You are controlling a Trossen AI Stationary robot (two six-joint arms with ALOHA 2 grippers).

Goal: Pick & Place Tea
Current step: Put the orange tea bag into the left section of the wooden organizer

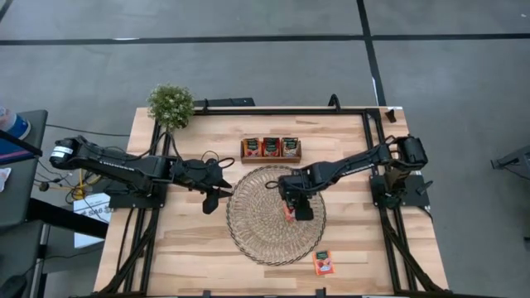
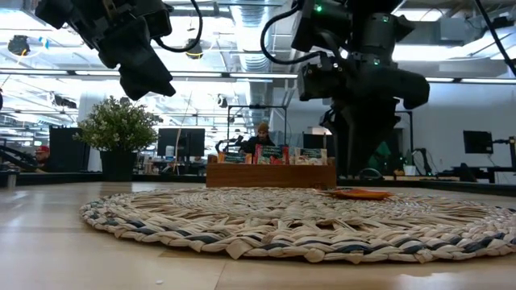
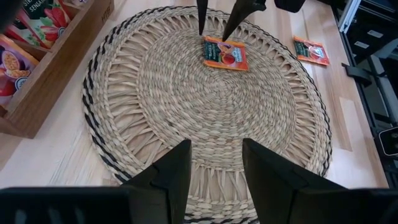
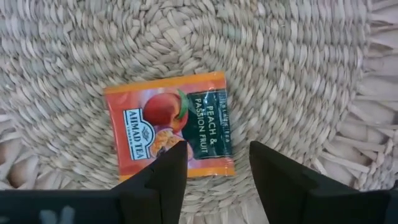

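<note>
The right end effector (image 1: 289, 209) hangs over the woven mat (image 1: 252, 223), a little toward the right arm's side of the mat's centre, with its two fingers (image 3: 201, 15) spread apart and nothing between them. Directly under it a red-orange tea sachet (image 4: 169, 126) lies flat on the weave, free of the fingers; they stand just above one edge of the packet without pinching it. The sachet is oblong, so it has a definite long axis. Its dark green band (image 4: 208, 121) runs along one side, and the printed words on the band read along that edge; in the left wrist view the green band faces away from the mat's centre, toward the mat's rim.

A second sachet (image 1: 324, 262) lies flat on the bare surface (image 1: 373, 257), just off the mat's rim on the near right side. The wooden tray (image 1: 271, 149) stands just beyond the mat's far edge with more sachets upright in its compartments.

The left end effector (image 1: 217, 194) waits beside the mat's left rim, fingers apart, empty.
</note>
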